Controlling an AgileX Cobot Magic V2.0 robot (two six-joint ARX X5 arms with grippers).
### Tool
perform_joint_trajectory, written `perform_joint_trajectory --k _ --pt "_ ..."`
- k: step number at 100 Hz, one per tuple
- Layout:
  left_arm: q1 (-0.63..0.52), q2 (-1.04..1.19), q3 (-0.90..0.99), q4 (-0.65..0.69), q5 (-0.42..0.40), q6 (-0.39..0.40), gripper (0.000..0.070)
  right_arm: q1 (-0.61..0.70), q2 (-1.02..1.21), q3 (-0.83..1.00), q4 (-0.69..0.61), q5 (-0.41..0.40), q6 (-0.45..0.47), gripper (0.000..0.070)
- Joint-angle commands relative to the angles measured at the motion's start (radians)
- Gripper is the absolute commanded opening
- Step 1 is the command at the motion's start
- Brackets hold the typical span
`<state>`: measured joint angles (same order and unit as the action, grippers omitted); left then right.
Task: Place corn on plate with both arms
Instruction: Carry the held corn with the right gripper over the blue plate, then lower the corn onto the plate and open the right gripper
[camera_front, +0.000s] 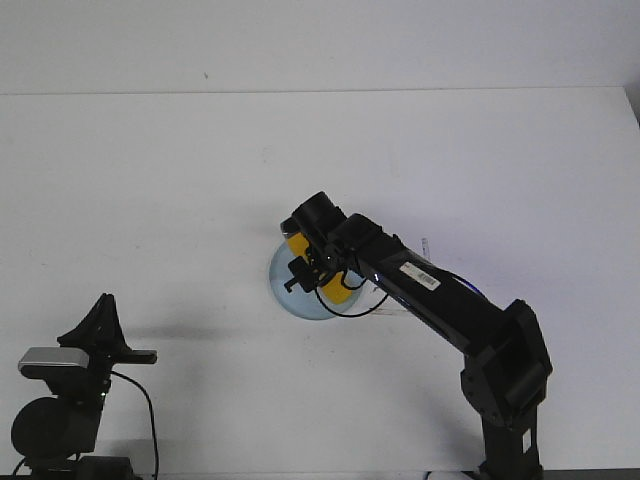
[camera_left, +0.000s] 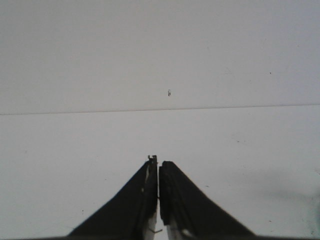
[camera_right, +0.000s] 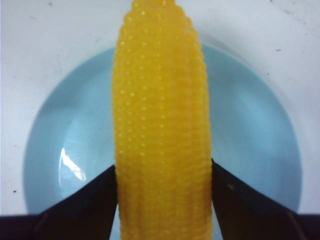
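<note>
Count: one corn cob (camera_right: 162, 125), one pale blue plate (camera_right: 255, 135), two arms, one white table (camera_front: 150, 180).

Right arm (camera_front: 450, 300) reaches in from the near right toward table centre. Right gripper (camera_right: 164, 175) is clamped on the corn: one black finger (camera_right: 95, 200) presses each flank of the cob near its lower end, jaws spread only to the cob's width. The cob runs lengthwise out from between the fingers, across the plate's middle, with the plate directly behind it. Whether the corn touches the plate surface cannot be told.

Front view: yellow of the cob shows beside the wrist, over the plate (camera_front: 290, 290).

Left arm (camera_front: 70, 390) sits at the near left corner, well apart from the plate. Left gripper (camera_left: 158, 172): fingers pressed together, nothing between them, bare table ahead.
</note>
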<state>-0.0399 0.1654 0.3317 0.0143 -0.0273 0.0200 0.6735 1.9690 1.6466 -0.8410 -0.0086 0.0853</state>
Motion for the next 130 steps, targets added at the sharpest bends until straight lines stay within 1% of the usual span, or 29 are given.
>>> perform_joint_trajectory --k 1,9,53,61,79,97,107,130 --pt "0.000 0.003 0.002 0.013 -0.002 0.013 0.0014 0.010 0.031 0.017 0.005 -0.006 -0.004 0.0313" --pt "0.000 0.003 0.002 0.013 -0.002 0.013 0.0014 0.011 0.031 0.017 0.003 -0.021 -0.004 0.0313" --pt "0.000 0.003 0.002 0.013 -0.002 0.013 0.0014 0.008 0.048 0.016 -0.013 -0.021 -0.003 0.0319" --pt "0.000 0.003 0.002 0.013 -0.002 0.013 0.0014 0.008 0.048 0.016 -0.013 -0.019 0.004 0.0364" --pt "0.000 0.003 0.002 0.013 -0.002 0.013 0.0014 0.007 0.048 0.016 -0.005 -0.019 0.003 0.0429" --pt "0.000 0.003 0.002 0.013 -0.002 0.013 0.0014 0.014 0.048 0.016 0.011 -0.019 0.003 0.0440" --pt "0.000 0.003 0.002 0.013 -0.002 0.013 0.0014 0.014 0.047 0.017 0.003 -0.019 0.002 0.0506" --pt "0.000 0.003 0.002 0.013 -0.002 0.013 0.0014 0.014 0.002 0.018 0.027 -0.017 -0.009 0.0508"
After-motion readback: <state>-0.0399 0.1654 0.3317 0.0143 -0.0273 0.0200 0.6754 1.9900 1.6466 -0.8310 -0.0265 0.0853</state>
